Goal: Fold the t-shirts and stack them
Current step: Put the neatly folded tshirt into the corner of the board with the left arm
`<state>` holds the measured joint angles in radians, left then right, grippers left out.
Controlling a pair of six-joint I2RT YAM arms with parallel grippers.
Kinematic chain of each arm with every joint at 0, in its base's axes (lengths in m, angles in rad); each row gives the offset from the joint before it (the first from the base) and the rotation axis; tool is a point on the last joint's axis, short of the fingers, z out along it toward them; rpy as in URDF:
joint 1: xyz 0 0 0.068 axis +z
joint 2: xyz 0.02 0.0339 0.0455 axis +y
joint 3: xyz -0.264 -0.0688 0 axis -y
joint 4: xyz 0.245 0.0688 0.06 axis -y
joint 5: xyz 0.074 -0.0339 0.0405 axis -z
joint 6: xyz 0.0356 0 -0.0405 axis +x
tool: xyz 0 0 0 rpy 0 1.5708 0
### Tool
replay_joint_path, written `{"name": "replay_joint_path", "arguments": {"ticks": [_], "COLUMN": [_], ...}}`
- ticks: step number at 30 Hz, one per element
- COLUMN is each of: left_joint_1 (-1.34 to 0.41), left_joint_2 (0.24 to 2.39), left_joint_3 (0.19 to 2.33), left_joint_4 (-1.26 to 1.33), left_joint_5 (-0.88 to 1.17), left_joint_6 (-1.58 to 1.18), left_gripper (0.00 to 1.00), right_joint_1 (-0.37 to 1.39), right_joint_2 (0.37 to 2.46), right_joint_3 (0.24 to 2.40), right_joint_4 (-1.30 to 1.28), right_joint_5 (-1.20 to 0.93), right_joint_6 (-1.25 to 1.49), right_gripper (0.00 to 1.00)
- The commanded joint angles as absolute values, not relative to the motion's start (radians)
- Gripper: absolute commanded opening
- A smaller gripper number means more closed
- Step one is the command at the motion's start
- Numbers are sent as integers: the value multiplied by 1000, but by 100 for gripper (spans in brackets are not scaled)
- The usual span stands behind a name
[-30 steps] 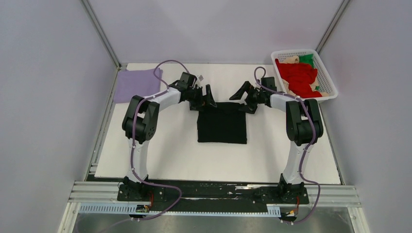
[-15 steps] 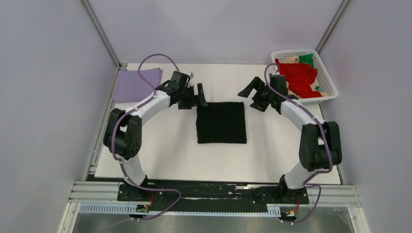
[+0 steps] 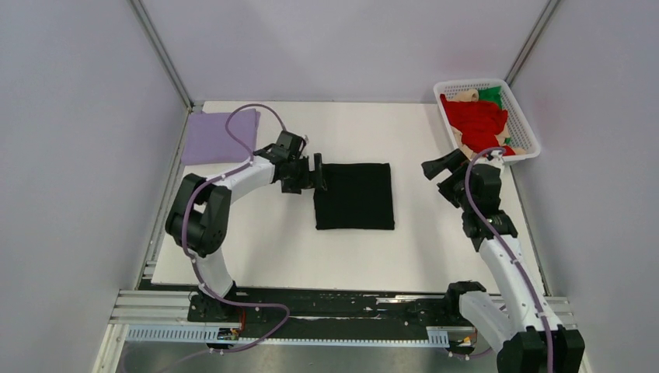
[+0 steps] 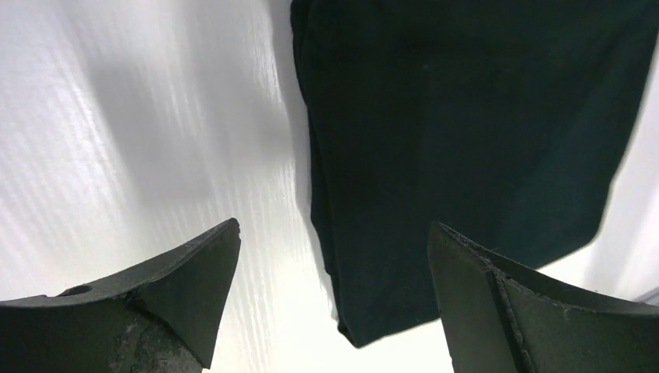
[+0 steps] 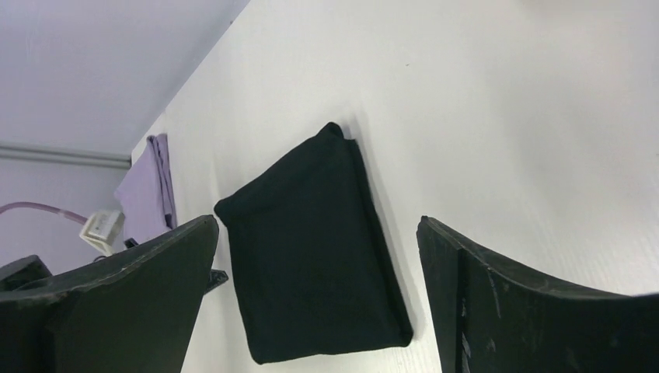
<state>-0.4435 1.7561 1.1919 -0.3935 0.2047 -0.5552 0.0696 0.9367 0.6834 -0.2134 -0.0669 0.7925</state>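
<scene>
Black t-shirt [image 3: 354, 196] is folded into a neat square, flat on the bench [image 3: 264, 249], mid-bench and a bit toward the far edge. Lavender t-shirt [image 3: 220, 135] is folded in the far left corner, well apart from the black one. White basket [image 3: 525, 124] sits at the far right corner and holds a red shirt [image 3: 475, 124], with green [image 3: 490, 94] and beige [image 3: 468, 95] shirts bunched at its far end, all unfolded.

Left gripper [image 4: 332, 227]: fingers apart, nothing held, low over the bench at the black shirt's left edge near its far left corner. The wrist view shows the stacked fold layers of that edge between the fingers. Right gripper [image 5: 317, 225]: fingers apart, empty, off by the right edge just short of the basket and aimed back at the black shirt from a distance.

Judged step: black shirt looks fully folded, so next is probably moving it onto the lavender one to stack.

Risks:
- The left fingers may close on only the top layers at the edge. The fold then peels open on lift.
- A one-sided pinch means the far side droops or drags, and the square skews or unrolls on the way to the far left corner.
- If the fingers come in too low they push the cloth instead of getting under it, bunching the edge.
- Dropping it off-centre on the lavender shirt gives a crooked stack or disturbs that fold.
- The right arm's cable loops close to the basket's near rim and could snag or nudge it.
</scene>
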Motion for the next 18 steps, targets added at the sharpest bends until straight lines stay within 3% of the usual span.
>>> {"name": "replay_joint_path", "arguments": {"ticks": [1,6,12,16,18], "left_joint_1": [-487,-545,-578,-604,-609], "left_joint_2": [1830,1931,2036,2072,2095], "left_joint_3": [1218,1268,1335,1371,1429], "left_joint_4": [-401,-451,-518,-556,-605], "left_joint_5": [153,65,4,-49,-106], "left_joint_6": [-560,-571,-606,-612,-608], "left_gripper": [96,89,65,42,21], "right_joint_1": [57,52,48,45,42], "right_joint_2": [803,720,718,735,744], "right_joint_3": [637,610,606,610,610], "right_joint_4": [-247,-294,-309,-308,-309], "right_joint_5": [94,137,184,201,214], "right_joint_6": [781,760,739,725,718], "right_gripper": [100,100,100,100,100]}}
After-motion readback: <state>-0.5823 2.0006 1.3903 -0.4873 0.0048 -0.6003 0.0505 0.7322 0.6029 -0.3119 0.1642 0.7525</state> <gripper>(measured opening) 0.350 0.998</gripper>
